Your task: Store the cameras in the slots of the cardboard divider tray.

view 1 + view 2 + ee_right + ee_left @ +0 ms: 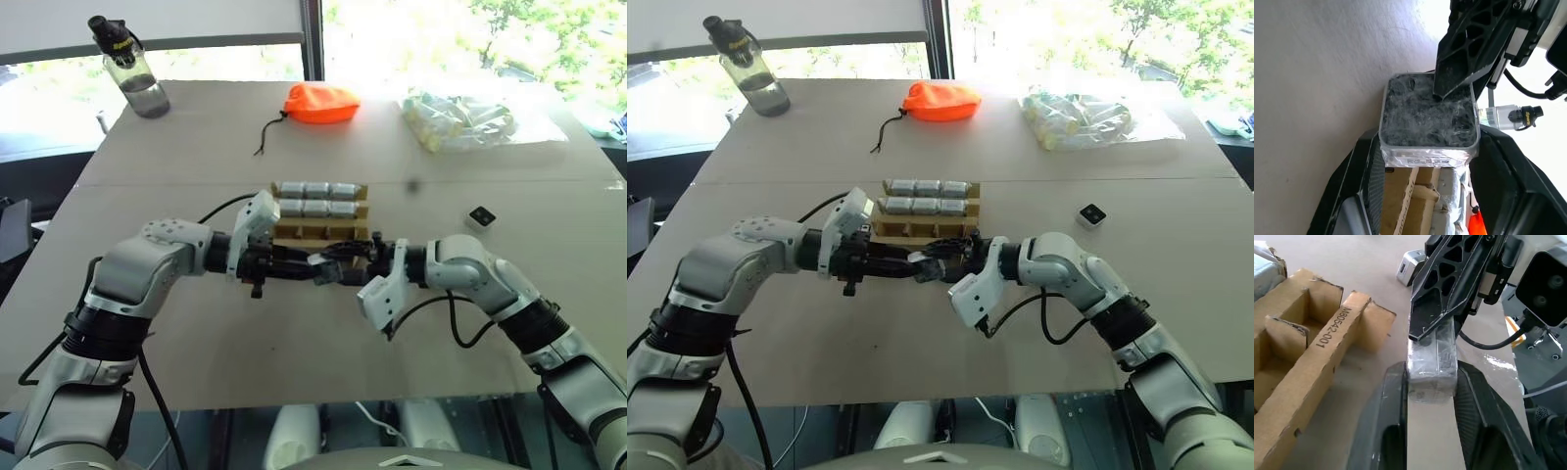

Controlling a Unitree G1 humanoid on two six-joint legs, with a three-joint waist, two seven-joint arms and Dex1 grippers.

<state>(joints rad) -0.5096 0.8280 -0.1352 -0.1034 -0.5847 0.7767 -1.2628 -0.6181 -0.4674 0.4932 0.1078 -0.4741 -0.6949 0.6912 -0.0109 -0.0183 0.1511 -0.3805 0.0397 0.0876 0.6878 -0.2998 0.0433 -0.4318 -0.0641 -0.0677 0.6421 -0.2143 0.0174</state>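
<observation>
Silver-grey plastic-wrapped camera, dark face, clamped btwn L fingers & R fingers.

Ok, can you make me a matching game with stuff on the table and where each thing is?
Things:
1. bottle
2. pouch
3. bag
4. tray

Places:
A. far right of the table
B. middle, just behind the grippers
C. far left corner
D. far middle, orange

Pairs: 1-C, 2-D, 3-A, 4-B
</observation>
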